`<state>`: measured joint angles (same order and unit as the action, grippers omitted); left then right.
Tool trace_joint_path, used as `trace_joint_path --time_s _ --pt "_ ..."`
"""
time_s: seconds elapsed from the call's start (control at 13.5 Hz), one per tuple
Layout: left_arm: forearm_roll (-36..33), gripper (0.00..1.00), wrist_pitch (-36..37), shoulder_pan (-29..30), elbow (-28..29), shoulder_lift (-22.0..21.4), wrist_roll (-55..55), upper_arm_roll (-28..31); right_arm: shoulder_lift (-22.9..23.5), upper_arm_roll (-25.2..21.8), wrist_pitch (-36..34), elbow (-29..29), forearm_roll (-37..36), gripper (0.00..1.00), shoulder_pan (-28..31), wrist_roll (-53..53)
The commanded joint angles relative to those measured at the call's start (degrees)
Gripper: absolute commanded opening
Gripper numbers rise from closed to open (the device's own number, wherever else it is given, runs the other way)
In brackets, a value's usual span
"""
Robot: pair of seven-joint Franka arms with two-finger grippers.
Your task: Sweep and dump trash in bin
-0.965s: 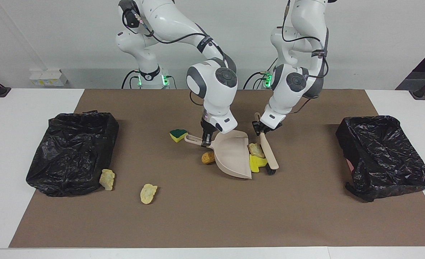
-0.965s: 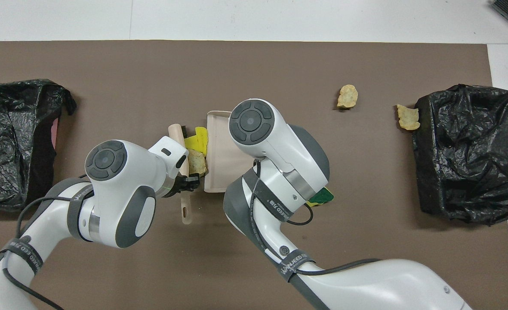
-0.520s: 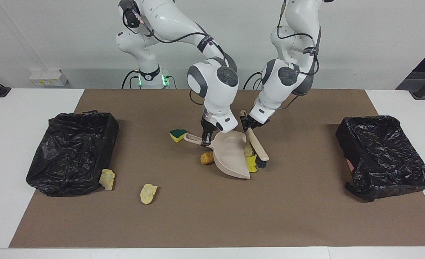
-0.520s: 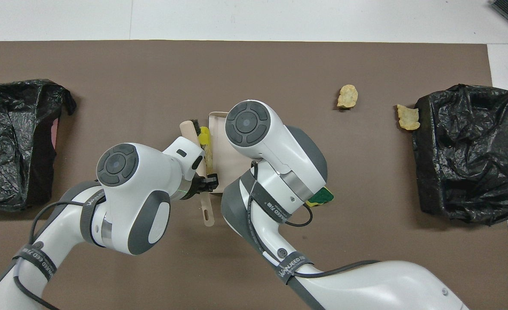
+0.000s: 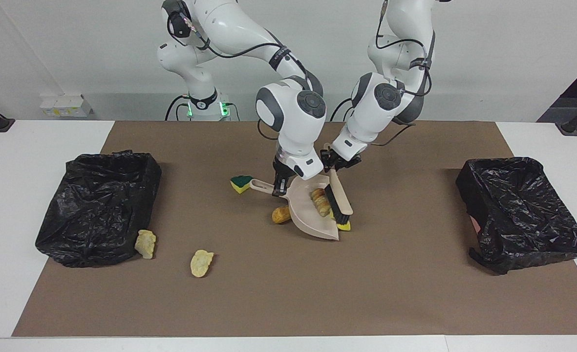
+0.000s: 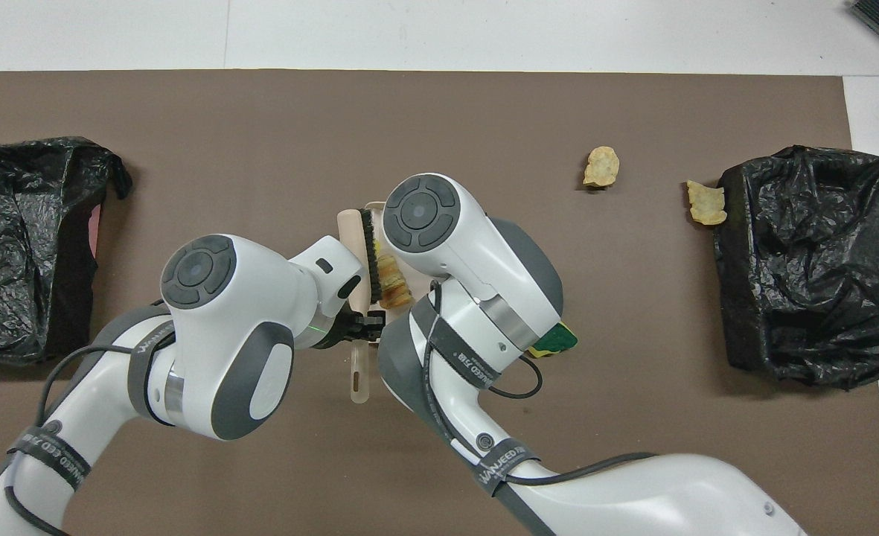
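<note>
My right gripper (image 5: 279,186) is shut on the handle of the beige dustpan (image 5: 309,213), which rests tilted on the mat. My left gripper (image 5: 331,165) is shut on the beige brush (image 5: 340,197), whose black bristles press against the pan's mouth. Of the trash, a tan chunk (image 5: 320,201) lies inside the pan and a yellow sponge piece (image 5: 345,226) sits at its lip under the bristles. An orange-brown chunk (image 5: 281,214) lies beside the pan. A yellow-and-green sponge wedge (image 5: 242,183) lies by the pan's handle. In the overhead view the brush (image 6: 353,242) and the chunk (image 6: 391,277) show between both arms.
Black-lined bins stand at the right arm's end (image 5: 97,205) and at the left arm's end (image 5: 523,210) of the brown mat. Two tan chunks (image 5: 145,243) (image 5: 202,262) lie near the bin at the right arm's end, farther from the robots than the pan.
The left gripper has swept the brush toward the dustpan. The tan chunk went into the pan and the yellow sponge piece slid up to its lip. The dustpan stayed about where it was.
</note>
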<state>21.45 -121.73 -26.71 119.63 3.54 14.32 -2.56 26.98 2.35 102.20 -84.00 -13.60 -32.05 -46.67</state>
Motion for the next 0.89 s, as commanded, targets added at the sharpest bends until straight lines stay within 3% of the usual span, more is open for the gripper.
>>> trace_joint_path --time_s 0.0,0.15,0.3,0.52,0.67,0.82 --pt "1.0 0.0 4.6 2.5 -1.4 -1.9 -6.5 1.0 0.5 -0.2 -2.1 0.8 -0.5 0.0 0.7 0.5" --pt "-0.4 0.0 6.8 5.5 -3.1 -3.2 -8.9 1.0 0.5 -0.3 -2.0 0.7 -1.6 0.0 1.5 0.3" --pt "-4.9 0.0 4.5 6.1 -4.0 -2.2 -11.4 1.0 0.5 -0.4 -2.5 0.4 -3.9 0.0 3.2 -0.2" --pt "-6.3 0.0 -0.4 11.3 -3.2 2.3 -14.1 1.3 0.5 -0.2 -3.2 0.2 -8.3 0.0 6.6 -1.2" --pt "-7.0 0.0 -2.6 11.4 -3.1 4.8 -14.3 1.4 0.3 -0.2 -3.6 0.3 -7.9 0.0 7.0 -3.1" --pt "-7.3 0.0 -1.8 10.8 -0.7 4.5 -13.8 1.4 -0.4 0.4 -4.4 0.5 -7.1 0.0 7.0 -3.1"
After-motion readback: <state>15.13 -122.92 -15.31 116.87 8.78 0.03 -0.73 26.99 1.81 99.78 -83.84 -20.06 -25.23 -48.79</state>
